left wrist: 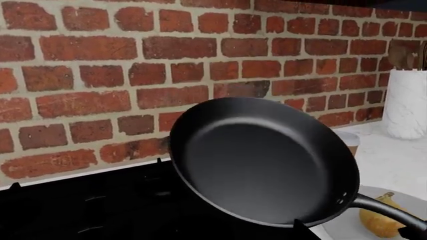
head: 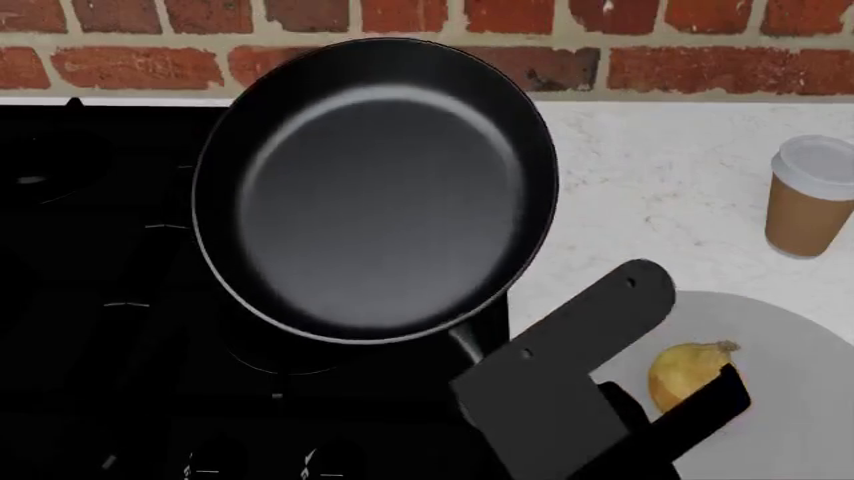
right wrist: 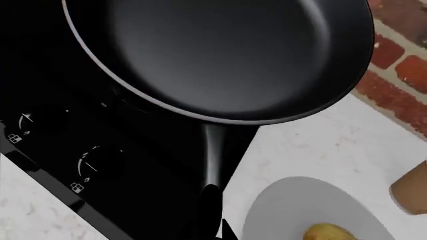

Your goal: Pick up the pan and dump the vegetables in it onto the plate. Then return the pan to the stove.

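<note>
The black pan (head: 374, 190) is empty and held raised and tilted over the right part of the black stove (head: 94, 300). My right gripper (head: 497, 380) is shut on the pan's long handle (right wrist: 212, 165). The yellow-brown onion (head: 687, 370) lies on the pale grey plate (head: 787, 410), on the counter right of the stove. The pan (left wrist: 260, 160), onion (left wrist: 380, 220) and plate (left wrist: 343, 227) also show in the left wrist view. The tip of the left gripper's jaws shows at the bottom edge of that view.
A brown paper cup with a white lid (head: 811, 195) stands on the white counter behind the plate. A white marble holder (left wrist: 407, 102) stands further right by the brick wall (left wrist: 133, 75). The stove's knobs (right wrist: 93, 160) run along its front edge.
</note>
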{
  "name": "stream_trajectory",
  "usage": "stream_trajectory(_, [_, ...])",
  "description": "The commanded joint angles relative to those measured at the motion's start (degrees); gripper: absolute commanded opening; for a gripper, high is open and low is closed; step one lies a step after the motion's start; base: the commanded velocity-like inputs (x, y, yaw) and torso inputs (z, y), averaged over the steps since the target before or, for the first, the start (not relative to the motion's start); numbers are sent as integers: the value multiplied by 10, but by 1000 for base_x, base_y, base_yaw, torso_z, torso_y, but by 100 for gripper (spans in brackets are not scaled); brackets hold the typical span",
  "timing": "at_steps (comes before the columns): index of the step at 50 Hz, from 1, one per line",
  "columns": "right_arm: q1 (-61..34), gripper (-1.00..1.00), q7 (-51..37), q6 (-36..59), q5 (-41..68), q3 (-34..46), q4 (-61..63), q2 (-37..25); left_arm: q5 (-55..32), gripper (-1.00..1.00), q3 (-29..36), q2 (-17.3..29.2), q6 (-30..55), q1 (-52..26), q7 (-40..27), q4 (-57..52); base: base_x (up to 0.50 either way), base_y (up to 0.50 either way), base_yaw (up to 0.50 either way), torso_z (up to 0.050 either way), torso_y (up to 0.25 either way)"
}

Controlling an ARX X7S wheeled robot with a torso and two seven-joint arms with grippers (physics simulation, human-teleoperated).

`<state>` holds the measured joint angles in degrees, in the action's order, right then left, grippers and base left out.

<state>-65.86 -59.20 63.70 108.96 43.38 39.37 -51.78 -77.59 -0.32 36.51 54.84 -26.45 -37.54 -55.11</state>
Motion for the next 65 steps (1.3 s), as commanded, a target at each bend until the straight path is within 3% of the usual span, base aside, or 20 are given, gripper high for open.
stream_trajectory(1, [-67,-100,-20,44,-2,-13,-20,18,12,100,-9,-8,-16,7,20,4,0,0,0,0,0])
stream_trajectory(20, [88,-100,154,-30,-174,-22,-55,49,30,100,-9,-2,-25,22,26,2,0,0,0,1,2])
stream_trajectory(65, [94,-100,358,-89,-387,58,-240,146,35,100,-3,10,-40,31,24,1,0,0,0,1,2])
